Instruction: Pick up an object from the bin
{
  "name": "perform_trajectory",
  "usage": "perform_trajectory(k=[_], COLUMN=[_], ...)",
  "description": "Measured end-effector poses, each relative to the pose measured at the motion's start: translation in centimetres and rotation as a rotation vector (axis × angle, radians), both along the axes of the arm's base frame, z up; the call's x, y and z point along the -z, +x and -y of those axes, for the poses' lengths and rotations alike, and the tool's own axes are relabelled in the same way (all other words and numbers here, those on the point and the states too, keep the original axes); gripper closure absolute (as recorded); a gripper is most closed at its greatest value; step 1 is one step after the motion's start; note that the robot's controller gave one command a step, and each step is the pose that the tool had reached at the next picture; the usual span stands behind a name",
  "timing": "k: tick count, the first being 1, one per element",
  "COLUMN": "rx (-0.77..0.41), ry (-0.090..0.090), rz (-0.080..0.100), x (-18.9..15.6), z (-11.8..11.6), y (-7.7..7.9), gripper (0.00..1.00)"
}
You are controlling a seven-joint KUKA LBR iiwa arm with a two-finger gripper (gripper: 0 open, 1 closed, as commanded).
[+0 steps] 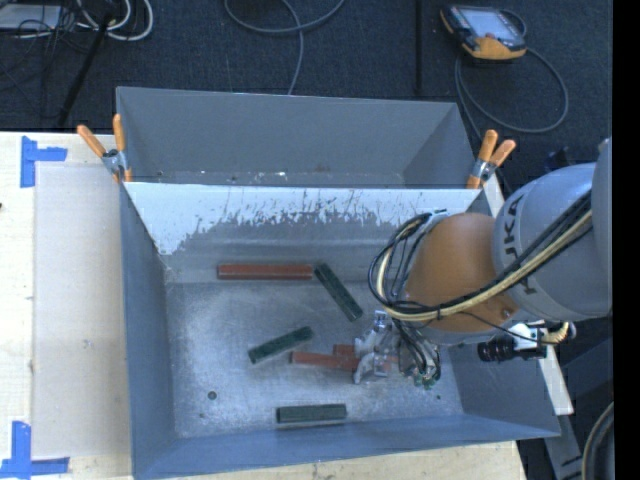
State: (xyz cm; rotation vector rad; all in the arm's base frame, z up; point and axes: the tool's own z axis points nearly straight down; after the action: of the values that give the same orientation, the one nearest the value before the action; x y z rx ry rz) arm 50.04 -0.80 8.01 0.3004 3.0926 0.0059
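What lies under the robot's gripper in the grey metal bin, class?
A short reddish-brown flat bar lies in the grey metal bin, its end nearest the arm running under the gripper. That end, and whether it is gripped, is covered.

Red-brown bar [318, 360] R end hidden under gripper [372, 366], bin [140, 368] floor part. covered by arm [450, 268]

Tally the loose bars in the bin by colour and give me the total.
Red-brown bars: 3, one at the back of the floor, two in the middle next to the gripper.
Dark green bars: 3, one tilted at the back, one in the middle, one at the front.
Total: 6
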Motion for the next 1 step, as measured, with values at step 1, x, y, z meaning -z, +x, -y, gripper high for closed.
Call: perform_trajectory(k=[1], rx=[0.000], ry=[0.000], rz=[0.000], x=[0.01], z=[0.00], y=[-0.01], gripper=[1.00])
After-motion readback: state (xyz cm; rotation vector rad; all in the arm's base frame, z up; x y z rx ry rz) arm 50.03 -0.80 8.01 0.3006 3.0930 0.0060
